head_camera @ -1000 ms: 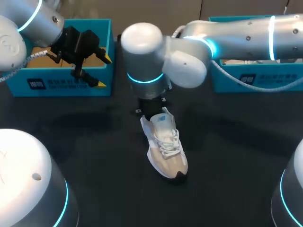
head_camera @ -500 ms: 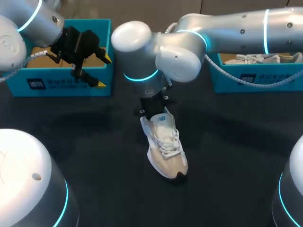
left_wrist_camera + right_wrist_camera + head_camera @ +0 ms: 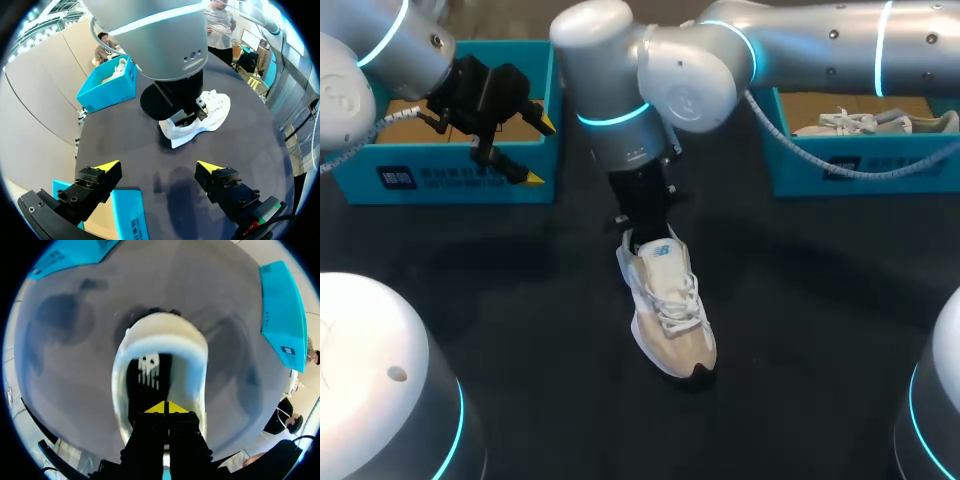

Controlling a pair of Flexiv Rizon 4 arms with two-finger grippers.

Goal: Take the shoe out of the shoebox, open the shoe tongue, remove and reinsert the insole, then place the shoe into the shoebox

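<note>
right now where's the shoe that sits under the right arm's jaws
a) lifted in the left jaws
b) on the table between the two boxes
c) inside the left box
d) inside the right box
B: the shoe lies on the dark table, between the left shoebox and the right shoebox, with the right arm coming down at its heel end.

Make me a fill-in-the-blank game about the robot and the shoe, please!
The white and beige mesh sneaker lies on the black ___.
The cardboard shoebox under the left gripper is coloured ___.
The left gripper's yellow-tipped fingers stand ___.
Missing words: table, blue, open.
</note>
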